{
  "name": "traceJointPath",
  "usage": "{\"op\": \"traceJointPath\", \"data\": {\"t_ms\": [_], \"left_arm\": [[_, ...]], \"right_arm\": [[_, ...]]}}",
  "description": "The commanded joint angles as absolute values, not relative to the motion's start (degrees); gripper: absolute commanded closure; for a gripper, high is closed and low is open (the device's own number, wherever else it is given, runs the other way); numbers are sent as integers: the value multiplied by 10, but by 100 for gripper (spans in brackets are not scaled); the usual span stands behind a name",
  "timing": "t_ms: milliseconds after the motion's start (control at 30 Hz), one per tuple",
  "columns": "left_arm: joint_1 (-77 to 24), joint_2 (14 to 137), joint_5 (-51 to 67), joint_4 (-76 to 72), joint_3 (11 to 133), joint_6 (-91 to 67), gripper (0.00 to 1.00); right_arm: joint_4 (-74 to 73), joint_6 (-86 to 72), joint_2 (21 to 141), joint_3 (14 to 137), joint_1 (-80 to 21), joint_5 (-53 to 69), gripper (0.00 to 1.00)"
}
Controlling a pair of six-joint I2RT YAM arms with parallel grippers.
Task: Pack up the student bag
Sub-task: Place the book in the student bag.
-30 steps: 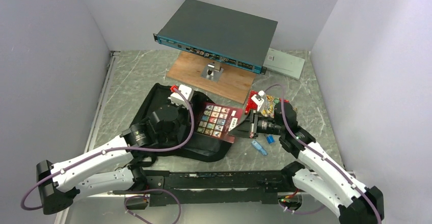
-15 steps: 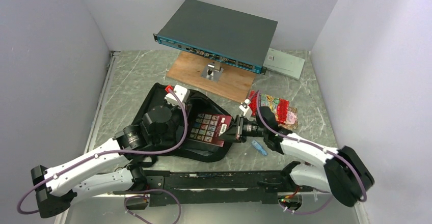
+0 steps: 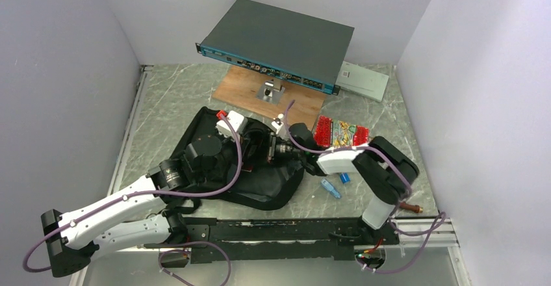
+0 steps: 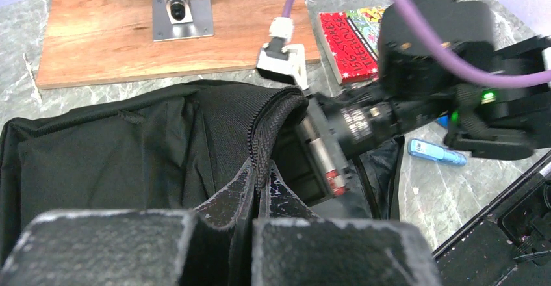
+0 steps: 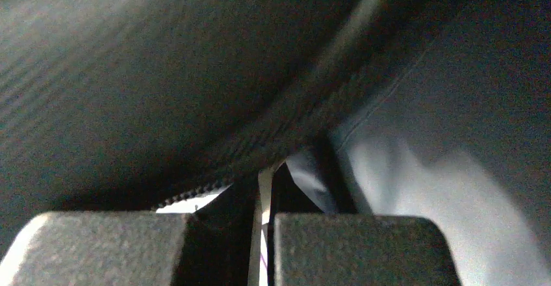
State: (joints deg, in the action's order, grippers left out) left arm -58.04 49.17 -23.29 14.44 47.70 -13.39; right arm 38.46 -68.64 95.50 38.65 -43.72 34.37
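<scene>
The student bag (image 3: 260, 192) lies on the table's left half, black and soft. My left gripper (image 3: 249, 138) is shut on the zipper edge (image 4: 263, 136) of the bag's mouth and holds it lifted. In the left wrist view its fingertips (image 4: 286, 198) pinch that black edge. My right arm's wrist (image 3: 289, 148) reaches leftward into the opening, and its gripper is hidden inside in the top view. In the right wrist view all is dark bag lining, and my right gripper (image 5: 263, 182) is shut on the thin pale edge of the red picture book.
A red-covered book (image 3: 341, 133) lies right of the bag, with a blue USB stick (image 3: 330, 188) and a small blue item (image 3: 344, 177) nearer. Behind are a wooden board (image 3: 273, 97) and the teal-fronted rack device (image 3: 279, 42). A grey box (image 3: 364, 79) sits at the back right.
My right gripper has carried the red picture book leftward into the bag's mouth, and the book no longer shows from above. My left gripper has kept its hold on the zipper edge.
</scene>
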Motion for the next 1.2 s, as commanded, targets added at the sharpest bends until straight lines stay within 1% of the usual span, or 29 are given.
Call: {"op": "traceJointPath", "data": {"t_ms": [0,33,100,133,200,367,400,467,500,600,667,767,967,1033,1167], "left_arm": [[-581,484,-224,105,509,-140,100],[-581,483,-225,105,506,-140,100],[-580,481,-231,101,498,-142,100],[-580,480,-235,100,494,-146,100],[-580,475,-239,102,487,-155,100],[-580,464,-247,98,469,-166,100],[-580,463,-248,96,466,-167,100],[-580,464,-248,97,464,-171,100],[-580,465,-247,98,464,-173,100],[-580,466,-245,96,463,-171,100],[-580,468,-245,97,465,-169,100],[-580,470,-246,95,464,-168,100],[-580,474,-246,87,458,-164,100],[-580,476,-251,93,459,-163,100],[-580,477,-262,103,463,-158,100]], "right_arm": [[491,-700,1018,442,-453,315,100],[497,-700,1033,447,-455,305,100],[484,-682,1064,465,-454,300,93],[481,-675,1075,466,-453,296,88],[485,-667,1081,456,-451,281,74],[489,-658,1069,417,-449,257,49],[491,-657,1065,409,-449,250,47],[493,-656,1064,402,-448,242,45],[492,-655,1067,403,-447,239,46],[510,-664,1083,408,-447,242,58],[530,-677,1092,409,-451,245,72],[547,-689,1089,413,-467,244,100],[571,-725,1109,428,-503,242,100],[596,-740,1123,427,-504,238,100],[591,-738,1143,447,-504,253,100]]}}
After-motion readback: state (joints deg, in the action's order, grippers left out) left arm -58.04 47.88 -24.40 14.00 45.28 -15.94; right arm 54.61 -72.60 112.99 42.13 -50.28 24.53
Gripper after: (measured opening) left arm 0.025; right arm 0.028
